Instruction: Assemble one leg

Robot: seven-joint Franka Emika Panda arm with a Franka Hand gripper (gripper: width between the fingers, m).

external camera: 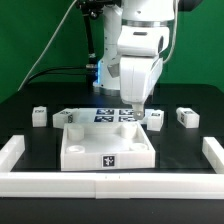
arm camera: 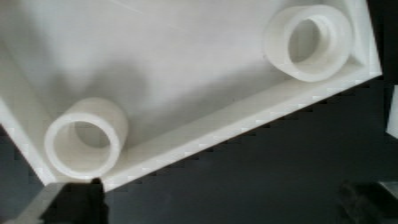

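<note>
Several small white legs stand on the black table in the exterior view: one at the far left [external camera: 40, 117], one beside it [external camera: 66, 119], one just right of the gripper [external camera: 155, 121] and one at the far right [external camera: 187, 117]. My gripper [external camera: 135, 113] hangs just off the back right part of the large white square panel [external camera: 105, 142]. In the wrist view the panel [arm camera: 178, 70] shows two round corner sockets, one near [arm camera: 86, 140] and one far [arm camera: 317, 42]. My gripper [arm camera: 222, 205] is open and empty, and one dark finger [arm camera: 71, 200] sits at the panel's edge. Only a sliver of one leg shows in the wrist view.
The marker board [external camera: 105, 116] lies behind the panel, partly hidden by the arm. White rails border the work area at the exterior view's left [external camera: 12, 152], right [external camera: 212, 152] and front [external camera: 110, 186]. Cables hang behind the arm.
</note>
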